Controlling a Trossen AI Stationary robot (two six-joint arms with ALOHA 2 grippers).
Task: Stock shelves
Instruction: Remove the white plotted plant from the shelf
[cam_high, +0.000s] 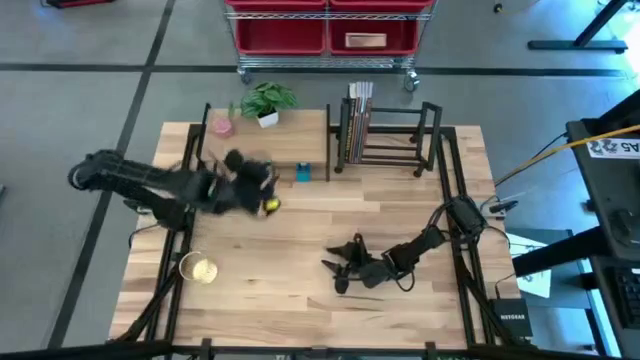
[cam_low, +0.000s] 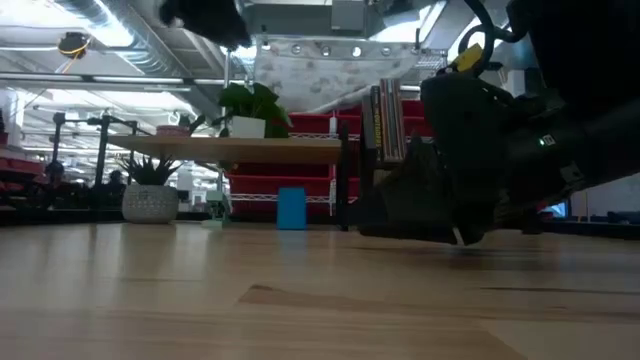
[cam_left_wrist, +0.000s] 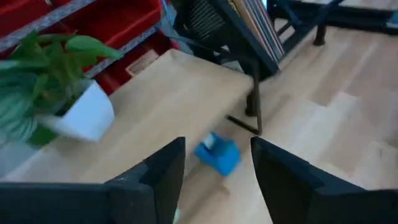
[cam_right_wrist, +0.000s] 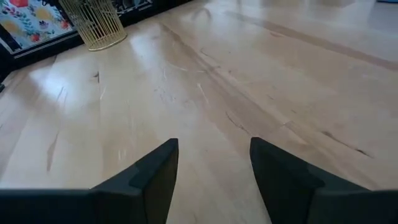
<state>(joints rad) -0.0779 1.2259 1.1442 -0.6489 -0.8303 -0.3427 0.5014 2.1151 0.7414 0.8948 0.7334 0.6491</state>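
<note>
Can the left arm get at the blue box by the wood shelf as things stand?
Probably yes. The left gripper is open and lined up on the blue box, with only bare table between them. The wood shelf leg and potted plant stand off to the sides.

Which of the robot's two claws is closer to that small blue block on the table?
The left. Its open left gripper hangs just short of the small blue block, which shows between its fingers in the left wrist view. The open right gripper rests low on the table's near side, well away.

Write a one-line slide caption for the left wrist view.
Open left gripper above the wooden table, facing a blue block, potted plant and black book rack.
</note>
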